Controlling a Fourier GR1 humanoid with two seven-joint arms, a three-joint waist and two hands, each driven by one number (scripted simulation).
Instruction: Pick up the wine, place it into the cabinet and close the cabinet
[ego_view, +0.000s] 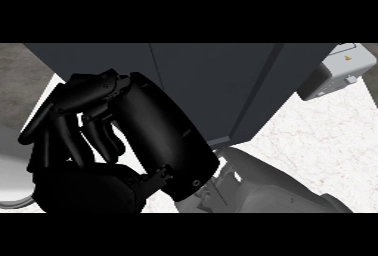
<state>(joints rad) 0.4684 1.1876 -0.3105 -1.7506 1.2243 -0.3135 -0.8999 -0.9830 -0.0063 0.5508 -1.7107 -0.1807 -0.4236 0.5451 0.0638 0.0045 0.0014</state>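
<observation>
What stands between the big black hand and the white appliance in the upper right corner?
The dark cabinet fills that stretch, between the hand and the white appliance. The head view shows this.

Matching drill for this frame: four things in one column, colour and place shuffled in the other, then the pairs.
Things:
1. cabinet
2. hand
3. forearm
4. counter

Colour and place:
A. light grey, bottom, right of centre
B. dark grey, top centre
C. pale marble, right side
D. black, left of centre

Pairs: 1-B, 2-D, 3-A, 4-C
</observation>
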